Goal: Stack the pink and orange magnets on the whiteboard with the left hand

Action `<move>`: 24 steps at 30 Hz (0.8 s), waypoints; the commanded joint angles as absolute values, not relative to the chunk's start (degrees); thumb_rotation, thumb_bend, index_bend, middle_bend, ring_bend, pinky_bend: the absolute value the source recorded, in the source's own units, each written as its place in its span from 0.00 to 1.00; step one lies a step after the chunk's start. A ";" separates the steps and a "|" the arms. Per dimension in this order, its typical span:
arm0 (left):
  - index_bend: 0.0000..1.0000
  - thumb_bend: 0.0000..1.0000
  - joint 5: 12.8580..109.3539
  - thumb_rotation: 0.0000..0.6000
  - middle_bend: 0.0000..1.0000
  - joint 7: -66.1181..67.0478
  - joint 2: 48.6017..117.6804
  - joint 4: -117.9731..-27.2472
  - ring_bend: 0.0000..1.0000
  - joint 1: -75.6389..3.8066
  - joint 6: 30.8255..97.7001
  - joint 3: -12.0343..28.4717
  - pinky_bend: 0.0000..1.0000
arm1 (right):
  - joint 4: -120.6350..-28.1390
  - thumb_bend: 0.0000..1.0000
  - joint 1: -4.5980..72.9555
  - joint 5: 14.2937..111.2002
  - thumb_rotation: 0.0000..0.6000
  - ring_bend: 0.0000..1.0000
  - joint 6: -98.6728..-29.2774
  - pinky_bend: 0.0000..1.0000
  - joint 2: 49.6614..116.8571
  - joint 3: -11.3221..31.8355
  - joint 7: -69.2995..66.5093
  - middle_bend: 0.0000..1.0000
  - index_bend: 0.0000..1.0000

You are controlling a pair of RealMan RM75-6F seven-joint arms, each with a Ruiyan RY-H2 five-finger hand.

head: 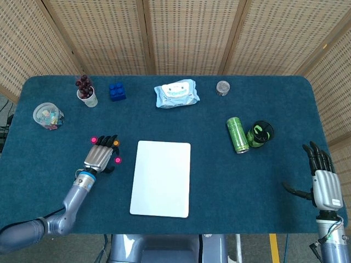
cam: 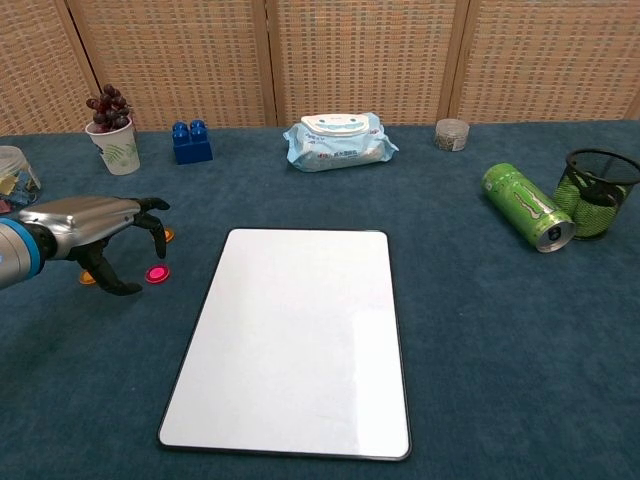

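The whiteboard (head: 161, 178) (cam: 295, 335) lies flat in the middle of the blue table. Left of it sit small round magnets: two pink ones and two orange ones. My left hand (head: 100, 155) (cam: 100, 225) hovers palm down over this group, fingers apart and curved downward, holding nothing. In the chest view an orange magnet (cam: 87, 277) peeks out behind the thumb and another (cam: 167, 236) shows at the fingertips. My right hand (head: 323, 183) is held open above the table's right edge, fingers spread.
Along the back stand a cup of grapes (head: 86, 93), a blue block (head: 116, 91), a wipes pack (head: 176, 93) and a small jar (head: 222, 87). A clear container (head: 47, 115) sits far left. A green can (head: 237, 135) lies beside a mesh cup (head: 260, 132) at the right.
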State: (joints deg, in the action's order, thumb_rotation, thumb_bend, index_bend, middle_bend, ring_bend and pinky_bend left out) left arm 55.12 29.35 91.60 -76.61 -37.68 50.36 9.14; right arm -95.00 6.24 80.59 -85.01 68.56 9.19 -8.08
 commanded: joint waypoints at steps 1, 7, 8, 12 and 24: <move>0.37 0.30 54.09 1.00 0.00 30.12 92.03 -76.63 0.00 -38.14 50.65 9.11 0.00 | -95.05 0.10 6.26 80.54 1.00 0.00 -84.94 0.00 68.52 9.20 -8.14 0.00 0.00; 0.41 0.30 51.96 1.00 0.00 31.98 92.48 -76.55 0.00 -38.86 50.75 8.74 0.00 | -95.22 0.10 6.27 80.39 1.00 0.00 -84.73 0.00 68.40 9.20 -8.28 0.00 0.00; 0.43 0.30 51.64 1.00 0.00 32.24 92.51 -76.55 0.00 -38.96 50.74 8.68 0.00 | -95.23 0.10 6.27 80.37 1.00 0.00 -84.70 0.00 68.38 9.20 -8.31 0.00 0.00; 0.54 0.33 50.59 1.00 0.00 32.85 92.61 -76.82 0.00 -39.29 50.83 8.48 0.00 | -95.32 0.10 6.27 80.30 1.00 0.00 -84.61 0.00 68.31 9.22 -8.51 0.00 0.00; 0.55 0.34 52.41 1.00 0.00 31.59 89.39 -83.28 0.00 -39.64 53.93 9.05 0.00 | -95.53 0.10 6.29 80.16 1.00 0.00 -84.42 0.00 68.18 9.26 -8.70 0.00 0.00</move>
